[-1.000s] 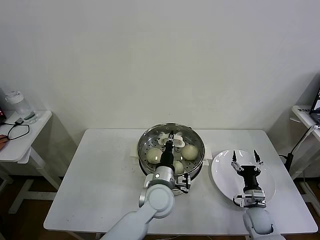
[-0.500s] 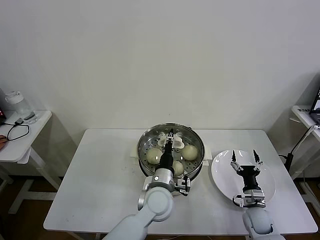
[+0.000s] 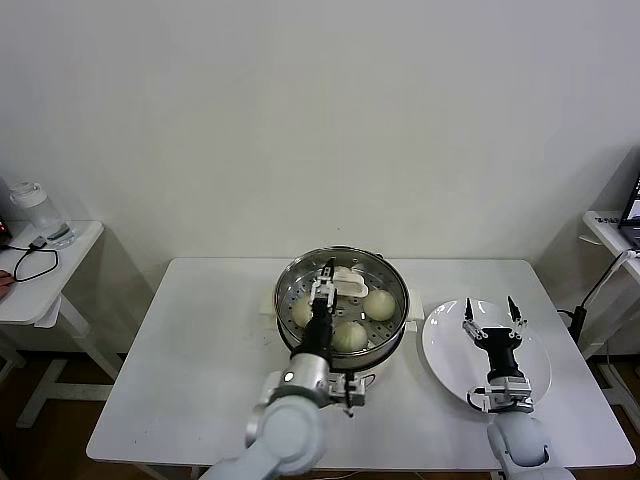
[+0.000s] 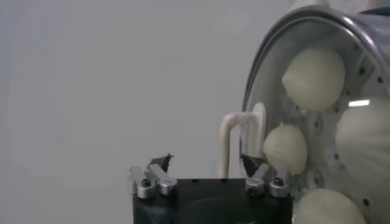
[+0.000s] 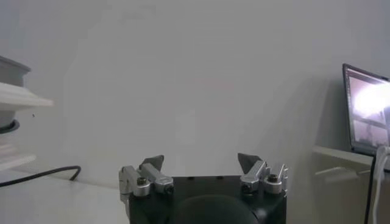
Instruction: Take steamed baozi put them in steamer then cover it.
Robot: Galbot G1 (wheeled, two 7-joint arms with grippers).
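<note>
The steamer (image 3: 388, 329) stands at the table's middle on its white base. The clear glass cover (image 3: 350, 256) lies on it, its white handle (image 3: 348, 280) at the centre. Through the glass I see three baozi (image 3: 378, 303); the left wrist view shows several (image 4: 314, 78) behind the cover's rim (image 4: 253, 97) and handle (image 4: 234, 131). My left gripper (image 3: 322, 282) is open and empty over the steamer's left part, just beside the handle; it also shows in the left wrist view (image 4: 205, 159). My right gripper (image 3: 490, 312) (image 5: 201, 159) is open and empty above the white plate (image 3: 445, 345).
The white table (image 3: 200, 350) carries the steamer and the plate at the right. A side table (image 3: 30, 285) at the far left holds a bottle (image 3: 38, 208) and a cable. Another table's edge with a laptop (image 3: 633, 205) is at the far right.
My left gripper has let go of the cover's handle and drawn back to the left and toward me. The cover stays on the steamer. The right arm has not moved.
</note>
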